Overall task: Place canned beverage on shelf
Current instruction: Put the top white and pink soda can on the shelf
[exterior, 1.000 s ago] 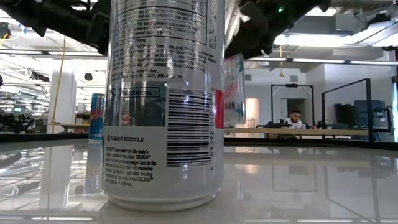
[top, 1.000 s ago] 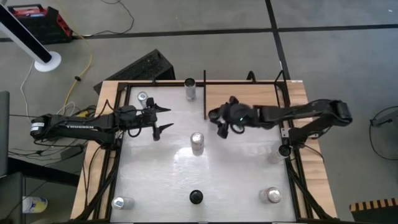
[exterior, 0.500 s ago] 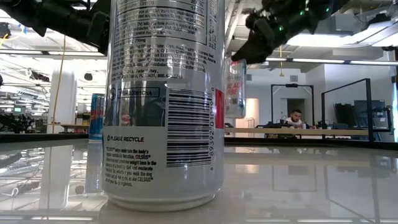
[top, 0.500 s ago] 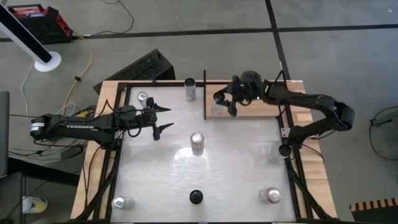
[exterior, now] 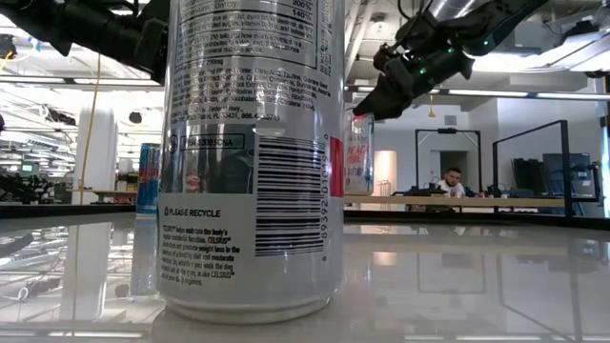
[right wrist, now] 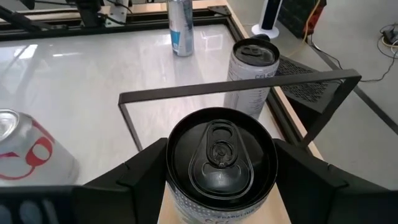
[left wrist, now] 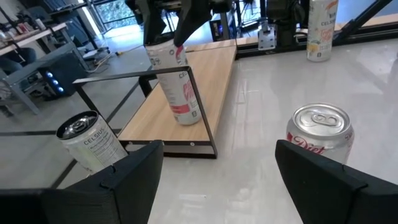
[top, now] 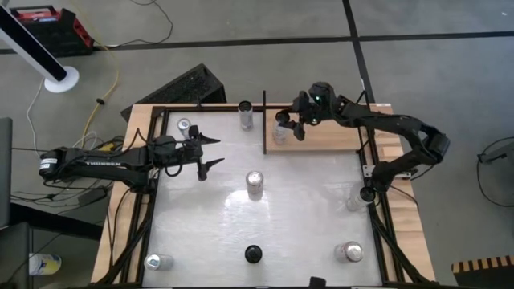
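My right gripper (top: 283, 128) is shut on a white canned beverage with red print (left wrist: 182, 93) at the near-left end of the shelf (top: 329, 135), a light-wood plank edged by black rods. The can also shows in the right wrist view (right wrist: 221, 155) and, partly hidden behind a near can, in the low view (exterior: 359, 152). My left gripper (top: 213, 152) is open and empty over the table's left part, pointing toward the shelf. My right gripper pinches the can's upper wall just under the rim (right wrist: 171, 186) between its two fingers (right wrist: 140, 177), one on each side. The fingers come from above, slanting down from the right. The can stands about upright with its base (left wrist: 188, 120) at the plank; whether it rests there I cannot tell.
A black rod frame (right wrist: 236, 86) stands at the shelf's left end, next to the held can. A silver can (top: 245, 115) and a blue one (top: 185, 126) stand at the far edge, a Diet Coke can (top: 254, 183) mid-table, and several more cans (top: 350, 252) along the near and right edges.
My right gripper has carried the can from over the shelf's near edge toward the far edge, at the shelf's left end. The can has stayed upright in the hold.
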Controlling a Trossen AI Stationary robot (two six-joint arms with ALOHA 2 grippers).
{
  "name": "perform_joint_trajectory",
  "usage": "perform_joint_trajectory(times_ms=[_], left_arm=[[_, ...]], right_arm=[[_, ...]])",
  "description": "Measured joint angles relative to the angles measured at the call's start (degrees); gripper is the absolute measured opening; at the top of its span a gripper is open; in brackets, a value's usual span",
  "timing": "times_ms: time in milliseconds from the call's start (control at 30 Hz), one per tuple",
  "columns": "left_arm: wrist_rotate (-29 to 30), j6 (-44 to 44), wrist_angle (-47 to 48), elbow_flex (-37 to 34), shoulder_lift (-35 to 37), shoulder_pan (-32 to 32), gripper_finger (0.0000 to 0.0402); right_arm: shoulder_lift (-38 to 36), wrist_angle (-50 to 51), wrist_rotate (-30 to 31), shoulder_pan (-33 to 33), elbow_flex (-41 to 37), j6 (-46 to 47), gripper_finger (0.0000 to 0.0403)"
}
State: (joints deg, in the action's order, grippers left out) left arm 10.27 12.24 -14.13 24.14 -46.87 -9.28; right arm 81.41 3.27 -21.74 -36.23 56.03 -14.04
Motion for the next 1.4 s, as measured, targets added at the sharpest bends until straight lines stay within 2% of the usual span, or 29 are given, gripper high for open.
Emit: perform_joint_trajectory(times_ms=[167, 400, 567, 833, 1000, 1133, 1200, 1300, 1400], left_arm=[[0.05, 0.01, -0.14, 0.0, 0.0, 0.0, 0.0296], [0.15, 0.2, -0.15, 0.0, 0.0, 0.0, 0.0296], [0.28, 0.56, -0.15, 0.0, 0.0, 0.0, 0.0296], [0.28, 0.45, 0.11, -0.01, 0.0, 0.0, 0.0296], [0.26, -0.52, 0.32, 0.0, 0.0, 0.02, 0.0296], [0.24, -1.61, 0.79, 0.0, 0.0, 0.02, 0.0296], [0.24, -2.31, 0.83, 0.0, 0.0, 0.02, 0.0296], [0.23, -2.86, 0.9, 0.0, 0.0, 0.02, 0.0296], [0.21, -4.25, 0.9, 0.0, 0.0, 0.02, 0.0296]], right_arm=[[0.34, -0.07, 0.36, -0.04, 0.07, -0.21, 0.0282], [-0.2, 0.66, 0.63, 0.61, 0.07, -1.12, 0.0377], [-0.25, 1.22, 0.68, 0.64, 2.27, -1.05, 0.0392], [-2.25, 11.97, 0.94, 3.72, 11.02, -0.73, 0.0383], [-6.99, 17.26, 4.12, 9.5, 10.45, 0.5, 0.0359], [-12.1, 21.79, 5.84, 15.44, 7.16, 2.16, 0.0326], [-14.39, 18.38, 7.41, 18.6, 3.26, 4.67, 0.0311], [-15.77, 7.74, 12.18, 22.24, -4.88, 8.35, 0.0293], [-15.04, 1.79, 14.36, 23.21, -11.67, 9.27, 0.028]])
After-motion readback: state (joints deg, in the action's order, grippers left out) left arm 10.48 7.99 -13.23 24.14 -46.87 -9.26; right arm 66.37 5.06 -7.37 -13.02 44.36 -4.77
